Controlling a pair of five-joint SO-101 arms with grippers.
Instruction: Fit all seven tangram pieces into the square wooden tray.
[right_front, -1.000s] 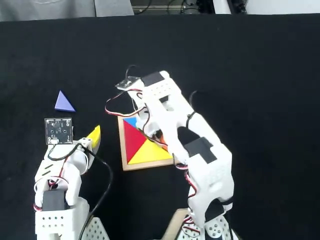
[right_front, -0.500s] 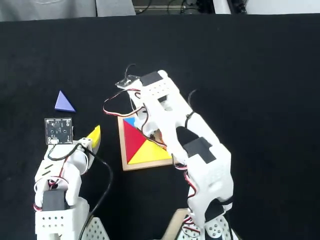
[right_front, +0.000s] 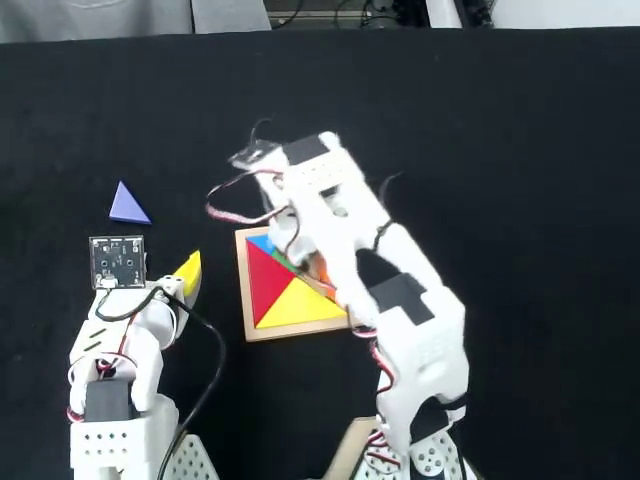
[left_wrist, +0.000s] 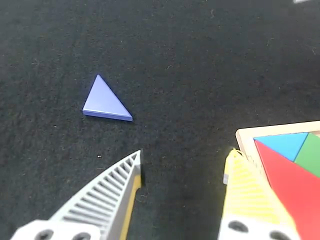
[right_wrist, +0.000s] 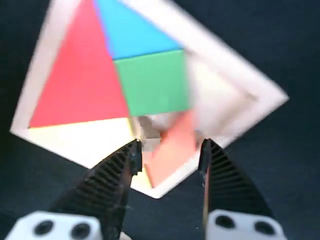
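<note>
The square wooden tray lies mid-table with a red triangle, a yellow triangle and a blue triangle in it. In the right wrist view the tray also holds a green square and an orange piece. My right gripper hangs open just above that orange piece, one finger on each side. A purple triangle lies loose on the cloth at the left. My left gripper is open and empty, between the purple triangle and the tray's rim.
Black cloth covers the whole table. The right arm's body hangs over the tray's right half and hides it in the high view. The left arm stands at the front left.
The right arm's wrist has shifted a little toward the far side of the tray. The left arm and the purple triangle have stayed put.
</note>
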